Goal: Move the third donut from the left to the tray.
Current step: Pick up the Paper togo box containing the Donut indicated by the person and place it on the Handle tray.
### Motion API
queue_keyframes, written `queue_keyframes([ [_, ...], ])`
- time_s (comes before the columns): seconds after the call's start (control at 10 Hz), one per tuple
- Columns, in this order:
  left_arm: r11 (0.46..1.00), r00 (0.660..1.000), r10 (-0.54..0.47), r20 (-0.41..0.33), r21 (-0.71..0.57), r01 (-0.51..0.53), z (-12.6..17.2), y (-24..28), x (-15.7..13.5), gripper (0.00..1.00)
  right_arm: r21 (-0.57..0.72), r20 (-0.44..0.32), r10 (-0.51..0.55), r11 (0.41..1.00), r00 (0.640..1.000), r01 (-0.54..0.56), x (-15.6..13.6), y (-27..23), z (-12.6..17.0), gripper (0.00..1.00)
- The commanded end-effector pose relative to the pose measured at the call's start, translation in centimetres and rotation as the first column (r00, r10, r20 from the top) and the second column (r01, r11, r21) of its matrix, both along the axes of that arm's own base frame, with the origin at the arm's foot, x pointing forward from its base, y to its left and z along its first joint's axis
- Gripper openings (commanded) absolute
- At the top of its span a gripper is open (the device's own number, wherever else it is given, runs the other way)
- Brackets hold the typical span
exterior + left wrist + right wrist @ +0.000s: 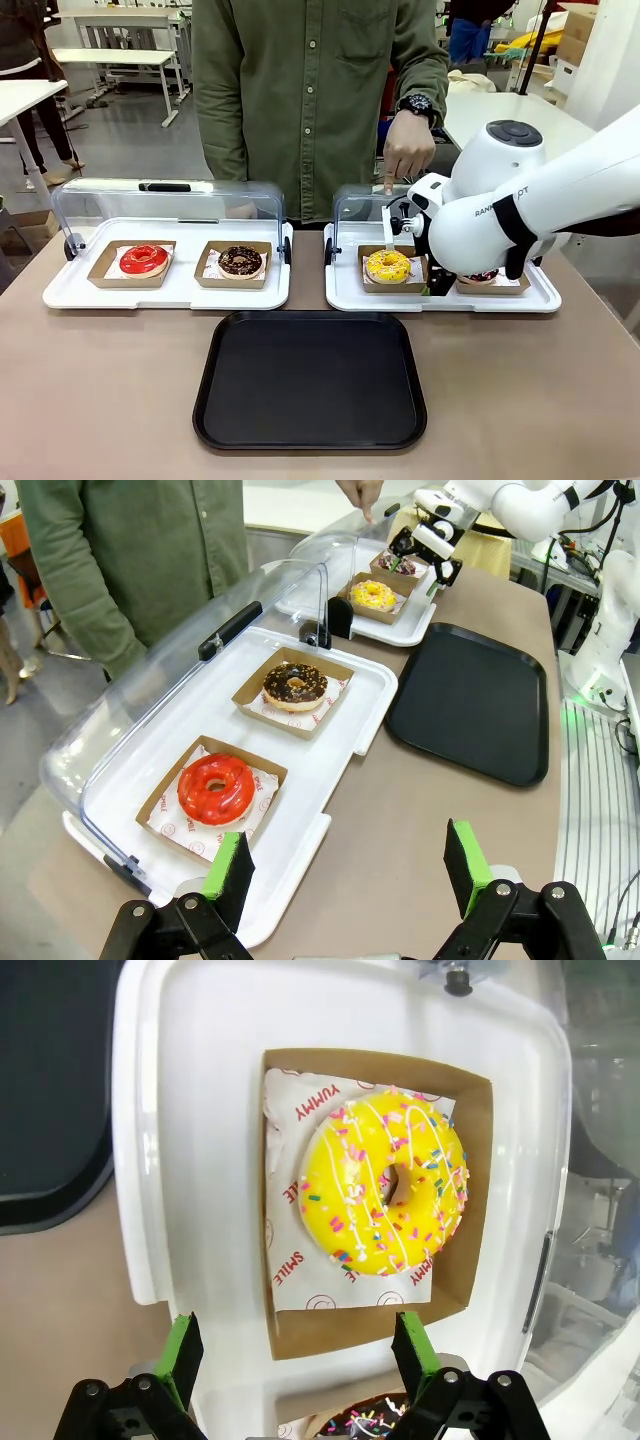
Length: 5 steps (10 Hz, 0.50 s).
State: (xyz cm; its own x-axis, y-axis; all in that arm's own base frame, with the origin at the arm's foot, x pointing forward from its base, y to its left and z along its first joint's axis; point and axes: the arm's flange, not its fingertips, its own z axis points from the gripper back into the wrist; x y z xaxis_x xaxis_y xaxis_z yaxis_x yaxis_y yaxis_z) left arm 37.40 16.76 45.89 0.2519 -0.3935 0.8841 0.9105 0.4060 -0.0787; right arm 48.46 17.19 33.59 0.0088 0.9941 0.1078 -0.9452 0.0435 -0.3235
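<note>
The yellow-iced donut (388, 266) (385, 1192) (373, 594) with sprinkles lies in its brown cardboard holder (300, 1335) on white paper, in the right-hand white tray. My right gripper (297, 1355) (430, 555) hovers open just beside and over the holder's edge; one green finger (412, 1345) overlaps a corner of the holder, and I cannot tell whether it touches. The black tray (310, 380) (470, 700) lies bare at the table's front middle. Above the table's near left end, my left gripper (347, 860) is open with nothing in it.
A person's hand (405, 160) rests on the raised clear lid of the right white tray (345, 295). A sprinkled chocolate donut (483, 276) sits beside the yellow one. The left white tray (170, 295) holds a red donut (144, 260) and a chocolate donut (240, 262).
</note>
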Motion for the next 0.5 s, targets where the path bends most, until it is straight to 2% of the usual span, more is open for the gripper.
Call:
queue_keyframes([
  [0.0, 1.000, 1.000, -0.008, 0.028, -0.016, 0.008, 0.1, 0.1, 0.1, 1.00, -0.024, 0.023, -0.030, 0.999, 0.999, 0.031, 1.4, 0.5, -0.6, 1.00],
  [0.4, 1.000, 1.000, -0.008, 0.028, -0.016, 0.008, 0.1, 0.1, 0.1, 1.00, -0.028, 0.004, -0.042, 0.999, 0.999, 0.043, 2.4, 0.1, -1.7, 1.00],
])
